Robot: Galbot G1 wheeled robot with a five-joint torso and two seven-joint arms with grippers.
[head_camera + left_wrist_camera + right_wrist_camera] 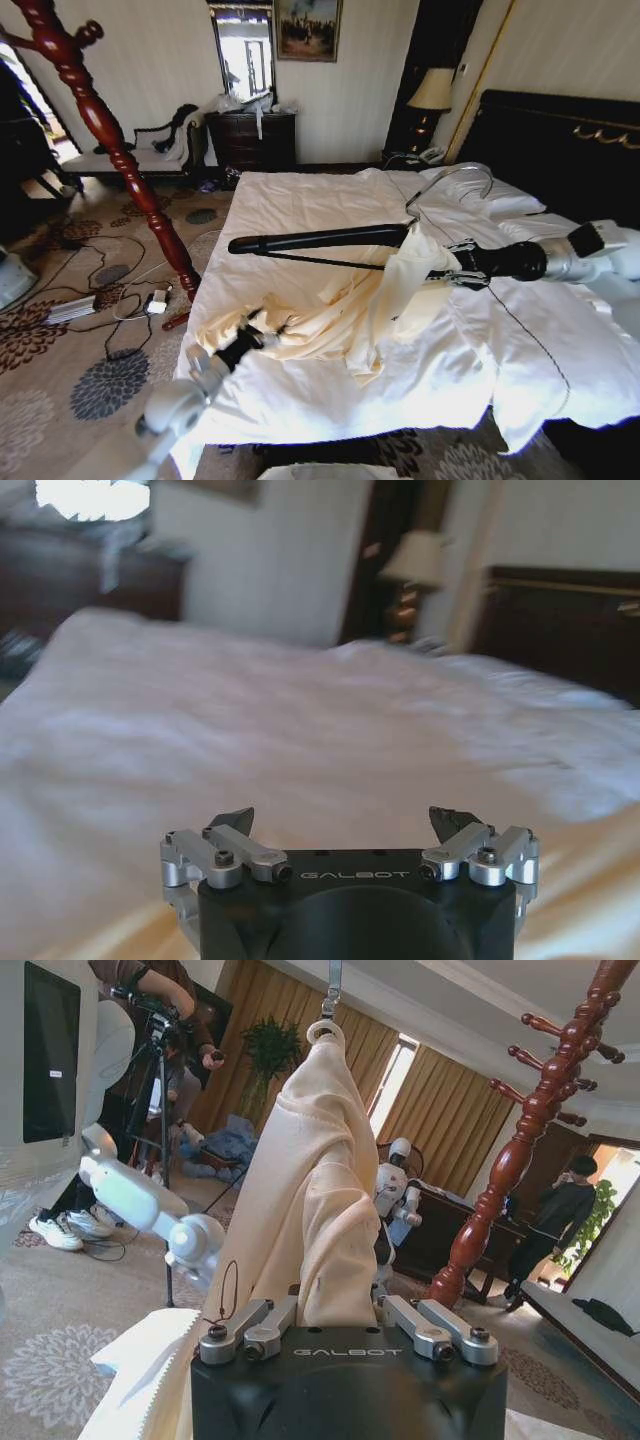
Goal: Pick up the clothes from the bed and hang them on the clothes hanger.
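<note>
The black clothes hanger (320, 240) hovers level over the bed (300, 200), its silver hook (455, 178) pointing toward the headboard. My right gripper (452, 266) is shut on the hanger's near shoulder through the cloth. The cream clothes (385, 290) drape over that end and trail down across the sheets toward my left gripper (262, 335). The left gripper sits low at the garment's edge, open, with nothing between its fingertips (345, 820). In the right wrist view the clothes (310, 1180) rise from the gripper (345, 1315) up to the hook (331, 980).
A red-brown wooden coat stand (100, 120) rises left of the bed, also in the right wrist view (515, 1160). Cables and a power strip (75, 308) lie on the carpet beside it. The black headboard (560, 140), a lamp (432, 90) and a dresser (255, 140) stand behind.
</note>
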